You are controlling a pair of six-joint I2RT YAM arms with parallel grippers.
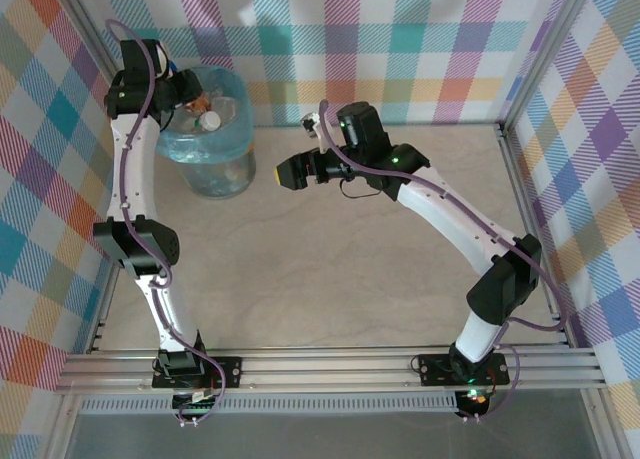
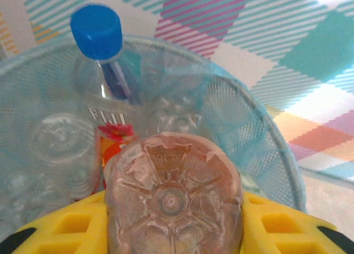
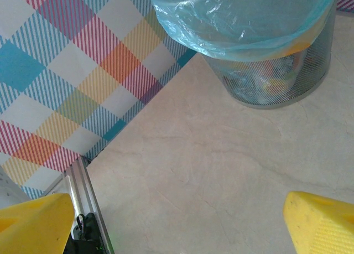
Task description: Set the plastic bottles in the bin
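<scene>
My left gripper (image 1: 186,92) hangs over the bin (image 1: 238,144), a round wire-mesh basket lined with a light-blue bag, at the table's far left. In the left wrist view this gripper (image 2: 172,223) is shut on a clear plastic bottle (image 2: 172,196), seen bottom-first between the yellow fingers (image 2: 72,229), just above the bin's rim (image 2: 268,132). Inside the bin lie several other bottles, one with a blue cap (image 2: 97,30) and a red-orange label, one with a white cap (image 1: 209,121). My right gripper (image 1: 288,171) is open to the right of the bin, nothing between its fingers (image 3: 33,221).
Checked fabric walls close off the back and both sides. An aluminium frame post (image 3: 88,204) runs along the wall. The beige tabletop (image 1: 330,279) stretches between the arms. The bin (image 3: 276,71) stands ahead of the right gripper (image 3: 177,232).
</scene>
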